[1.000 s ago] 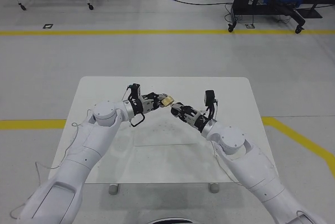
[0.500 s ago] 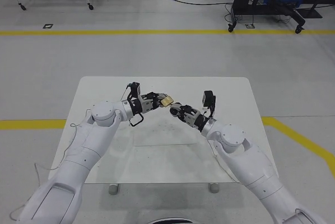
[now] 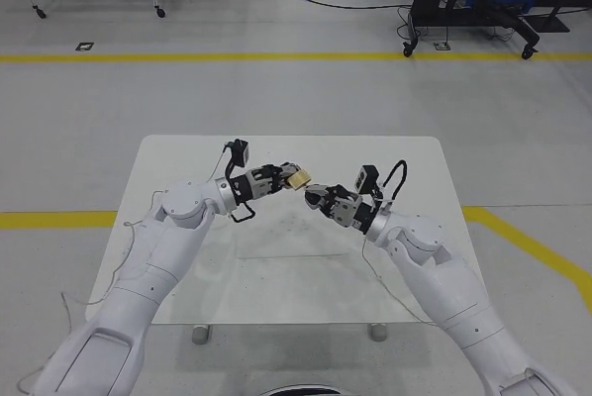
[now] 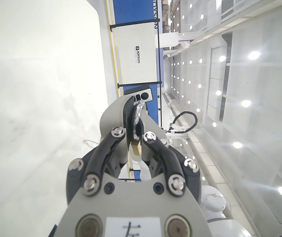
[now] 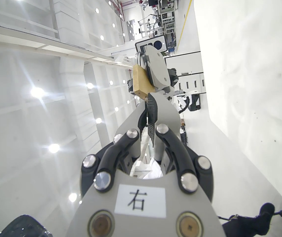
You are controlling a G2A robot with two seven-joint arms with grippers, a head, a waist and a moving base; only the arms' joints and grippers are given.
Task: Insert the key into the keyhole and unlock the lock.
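Note:
Above the middle of the white table point(image 3: 177, 163), my left gripper point(image 3: 288, 176) is shut on a brass padlock point(image 3: 297, 179). The left wrist view shows the padlock's silver shackle point(image 4: 139, 109) and a bit of its brass body point(image 4: 136, 149) between the fingers. My right gripper point(image 3: 314, 195) faces it from the right, shut on a thin key point(image 5: 146, 113) seen edge-on. The key's tip meets the bottom face of the padlock point(image 5: 141, 81), held there by the left gripper point(image 5: 155, 71). How deep the key sits in the keyhole is hidden.
Both grippers hang over the table, away from its edges. The tabletop around them is bare white. Yellow floor lines point(image 3: 534, 238) run past the table, and a black cart point(image 3: 474, 20) stands far behind it.
The right wrist has rolled and its gripper shifted slightly right and up, staying at the padlock's base. The left gripper with the padlock has barely moved.

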